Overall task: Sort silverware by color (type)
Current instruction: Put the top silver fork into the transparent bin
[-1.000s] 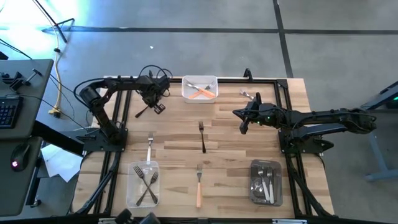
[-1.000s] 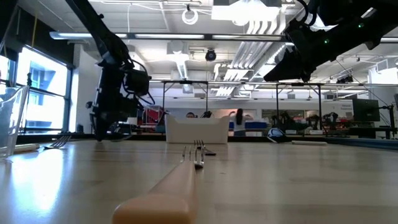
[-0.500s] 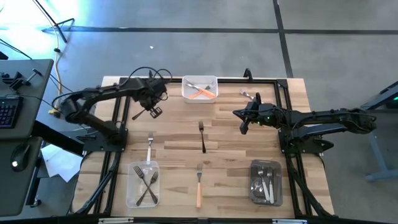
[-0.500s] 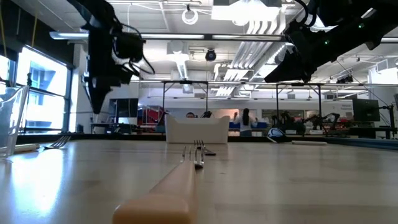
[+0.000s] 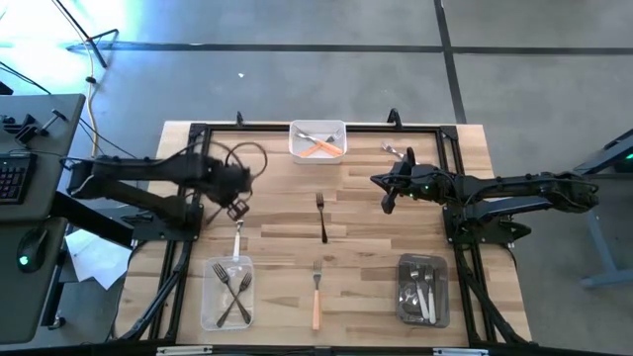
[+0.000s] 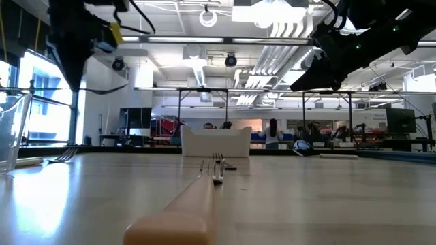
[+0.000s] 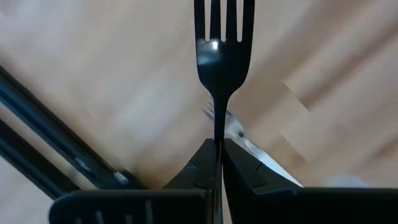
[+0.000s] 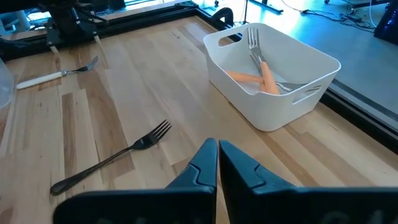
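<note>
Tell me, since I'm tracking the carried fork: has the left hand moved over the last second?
Yes. The left hand, shut on a dark fork, moved away from the white tray toward the near-left clear tray.

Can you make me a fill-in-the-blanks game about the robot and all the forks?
1. The left gripper is shut on a dark ____.
2. The white tray at the table's far edge holds forks with ____ handles.
3. The right gripper is shut and holds ____.
4. The fork nearest the low camera lies ____ on the table.

Missing words: fork; orange; nothing; flat
</note>
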{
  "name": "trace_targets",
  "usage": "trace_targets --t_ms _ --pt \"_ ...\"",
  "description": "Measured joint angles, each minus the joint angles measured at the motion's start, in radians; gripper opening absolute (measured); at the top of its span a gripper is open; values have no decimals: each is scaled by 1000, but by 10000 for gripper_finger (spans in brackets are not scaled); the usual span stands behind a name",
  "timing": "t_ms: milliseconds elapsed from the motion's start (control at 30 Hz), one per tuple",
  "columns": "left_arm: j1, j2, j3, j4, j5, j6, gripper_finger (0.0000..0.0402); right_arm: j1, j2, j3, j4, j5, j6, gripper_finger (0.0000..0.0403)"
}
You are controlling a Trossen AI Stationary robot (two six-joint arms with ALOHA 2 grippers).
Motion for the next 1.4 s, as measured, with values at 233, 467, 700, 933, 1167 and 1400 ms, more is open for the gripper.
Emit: trace_targets --t_ms 233,467,700,933,1167,1400 --pt "-279 -3 0 -7 109 -293 5 0 0 0 -2 0 0 0" --pt "-526 5 63 -4 152 -555 5 0 0 0 -12 0 -1 0" --pt "-709 94 165 19 136 -786 5 0 0 0 -15 0 -10 0" --pt "-803 211 168 236 150 -935 5 0 0 0 -30 0 8 0" --pt "-829 319 168 226 237 -1043 5 38 0 0 -44 0 38 0" --pt "-829 395 167 227 209 -1044 5 144 0 0 -44 95 38 0"
